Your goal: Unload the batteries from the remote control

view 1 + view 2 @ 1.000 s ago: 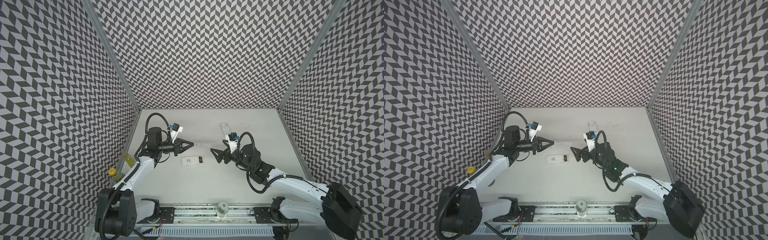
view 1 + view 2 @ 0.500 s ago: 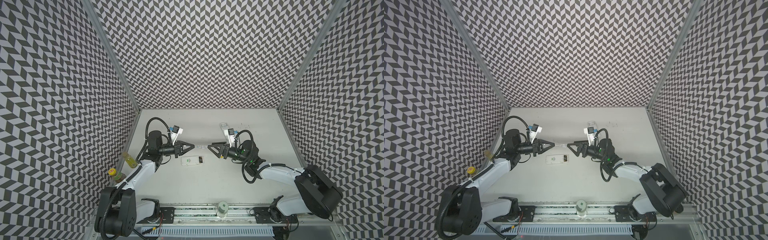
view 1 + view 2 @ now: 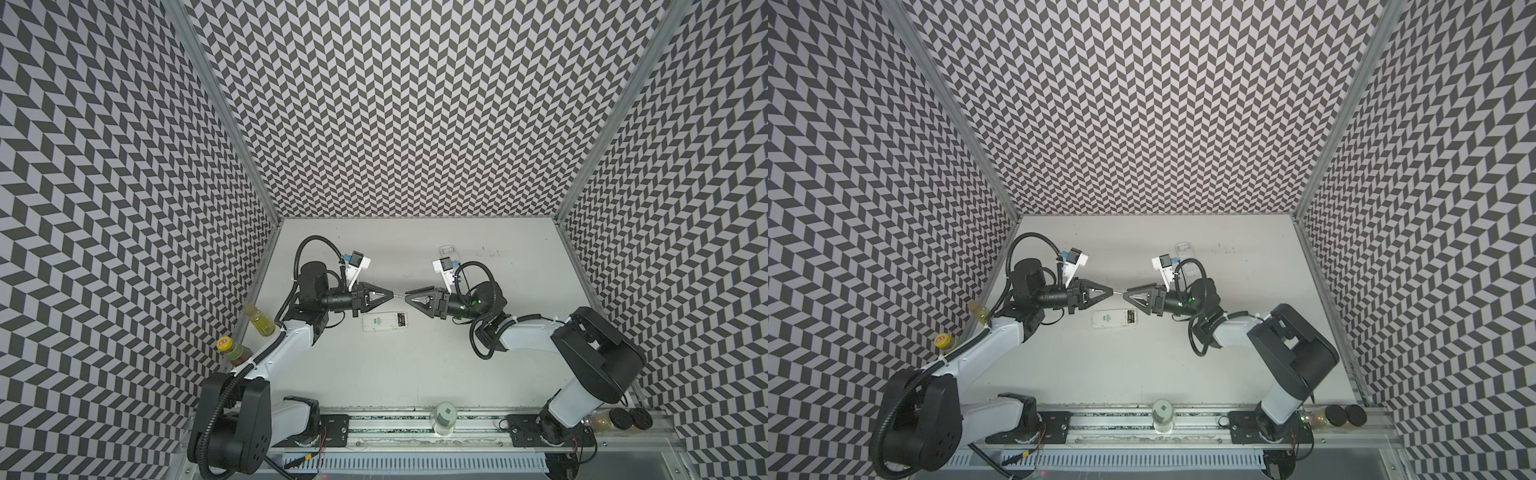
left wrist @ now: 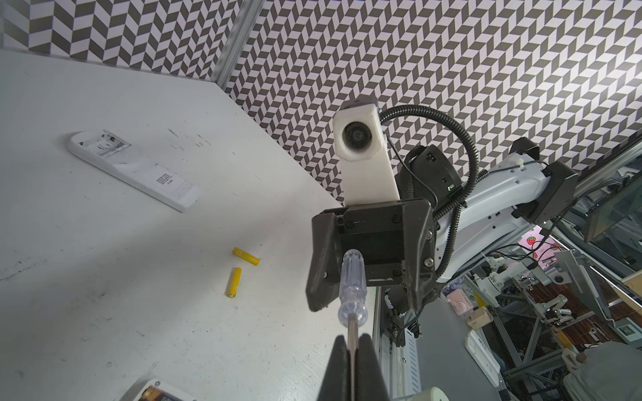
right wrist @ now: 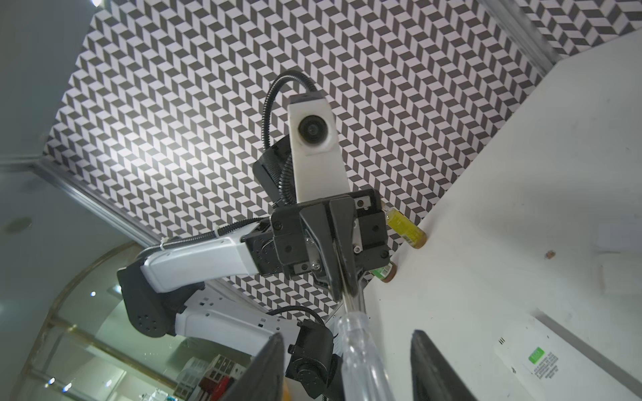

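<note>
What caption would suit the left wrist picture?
Left gripper pinches a screwdriver by its shaft; the open right gripper flanks its handle.

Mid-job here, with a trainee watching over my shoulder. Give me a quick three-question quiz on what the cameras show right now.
1. True or false: the left gripper is shut on the screwdriver's metal shaft.
2. How many yellow batteries lie loose on the table in the left wrist view?
3. The right gripper is: A) shut on a battery; B) open, its fingers either side of the screwdriver's clear handle; C) holding a bottle.
Key: 1 true; 2 two; 3 B.
</note>
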You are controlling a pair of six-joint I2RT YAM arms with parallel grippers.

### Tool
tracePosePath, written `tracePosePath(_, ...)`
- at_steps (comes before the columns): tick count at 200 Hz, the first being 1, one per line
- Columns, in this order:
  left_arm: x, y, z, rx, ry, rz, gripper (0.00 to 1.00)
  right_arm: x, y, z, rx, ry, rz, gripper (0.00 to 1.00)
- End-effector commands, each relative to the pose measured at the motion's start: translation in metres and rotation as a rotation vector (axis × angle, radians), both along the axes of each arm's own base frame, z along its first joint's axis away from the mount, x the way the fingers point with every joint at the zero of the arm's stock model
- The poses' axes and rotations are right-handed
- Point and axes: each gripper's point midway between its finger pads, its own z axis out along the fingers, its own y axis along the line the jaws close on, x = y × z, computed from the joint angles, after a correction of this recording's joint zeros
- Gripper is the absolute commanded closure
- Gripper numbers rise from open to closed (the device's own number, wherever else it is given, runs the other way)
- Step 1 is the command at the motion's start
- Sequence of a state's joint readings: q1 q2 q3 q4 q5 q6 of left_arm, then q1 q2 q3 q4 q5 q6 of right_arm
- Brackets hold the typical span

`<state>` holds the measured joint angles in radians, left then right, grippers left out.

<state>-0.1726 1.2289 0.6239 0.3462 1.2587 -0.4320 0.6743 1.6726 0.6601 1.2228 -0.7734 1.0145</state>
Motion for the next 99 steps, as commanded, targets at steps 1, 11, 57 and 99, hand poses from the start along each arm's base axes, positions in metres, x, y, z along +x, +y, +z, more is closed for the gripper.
tracePosePath(1,0.004,0.000,0.002,0.003,-0.006,0.026,1.00,-0.009,0.003,0.028,0.106,-0.053,0.060,0.56)
tracePosePath(11,0.004,0.000,0.004,0.004,-0.008,0.021,1.00,-0.010,0.004,0.028,0.119,-0.045,0.070,0.57)
tracePosePath(57,0.004,0.000,0.005,0.003,-0.014,0.019,1.00,-0.008,0.012,0.021,0.096,-0.043,0.074,0.59)
tracePosePath(99,0.004,0.001,0.004,0.009,-0.038,0.021,1.00,-0.005,0.014,0.013,0.055,-0.047,0.066,0.90)
